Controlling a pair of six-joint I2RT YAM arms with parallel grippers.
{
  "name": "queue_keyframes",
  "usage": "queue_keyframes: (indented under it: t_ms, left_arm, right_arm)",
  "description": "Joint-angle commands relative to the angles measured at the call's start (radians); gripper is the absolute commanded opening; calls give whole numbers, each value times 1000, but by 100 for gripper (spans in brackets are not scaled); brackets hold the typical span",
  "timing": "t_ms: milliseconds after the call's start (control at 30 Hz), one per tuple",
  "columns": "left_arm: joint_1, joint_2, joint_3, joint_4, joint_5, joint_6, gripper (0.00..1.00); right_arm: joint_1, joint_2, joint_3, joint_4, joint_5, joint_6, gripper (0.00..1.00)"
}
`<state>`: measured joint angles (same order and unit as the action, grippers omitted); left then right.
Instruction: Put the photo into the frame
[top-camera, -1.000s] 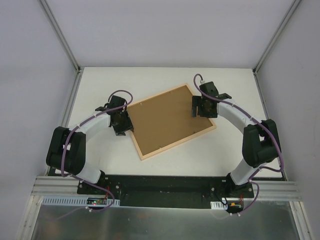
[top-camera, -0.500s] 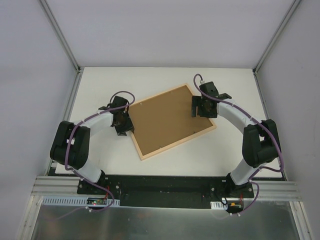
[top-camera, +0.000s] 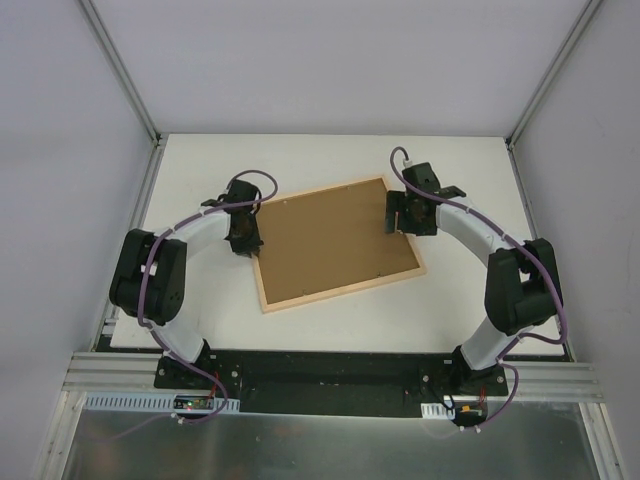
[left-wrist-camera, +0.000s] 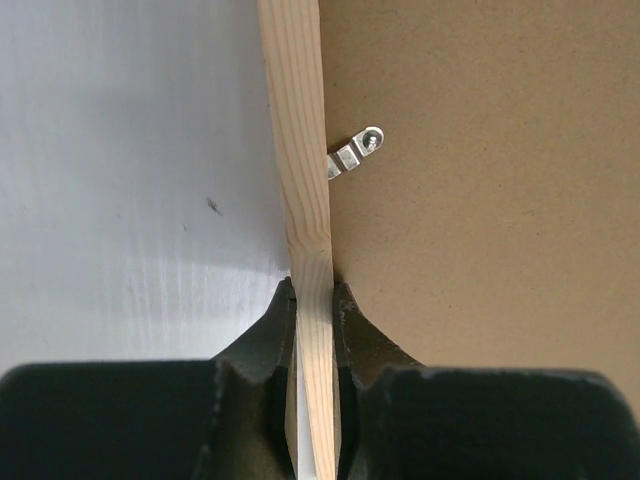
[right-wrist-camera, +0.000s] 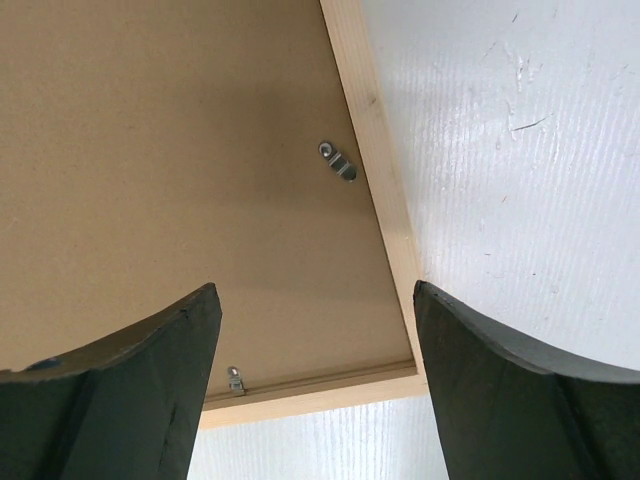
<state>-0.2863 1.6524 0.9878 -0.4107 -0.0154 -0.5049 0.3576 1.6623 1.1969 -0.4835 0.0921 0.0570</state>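
A rectangular frame (top-camera: 340, 290) of narrow pale wood strips, matte brown backing board (top-camera: 335, 240) inside, lies mid white surface (top-camera: 200, 170). The left tool (left-wrist-camera: 315, 296) pinches its left strip; the right tool (right-wrist-camera: 312, 300) gapes wide over its near-right corner.

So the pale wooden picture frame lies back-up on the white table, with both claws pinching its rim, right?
Not both. Only the left gripper pinches the pale wooden picture frame by its rim; the right gripper is open, spread wide over a corner, as the right wrist view shows. The rest holds.
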Motion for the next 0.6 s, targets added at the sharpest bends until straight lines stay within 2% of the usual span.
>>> queue_keyframes:
  t_ms: [0,267,567]
  left_arm:
    - [12,35,66,-62,-130,228,0]
    - [79,27,71,-36,-112,433,0]
    - [99,49,78,-22,-81,456,0]
  right_arm:
    - [-12,-24,13,-20,9,-25,79]
    - [-42,4,-43,8,17,-14,80]
    - [6,-25,-167,88,-54,4,79]
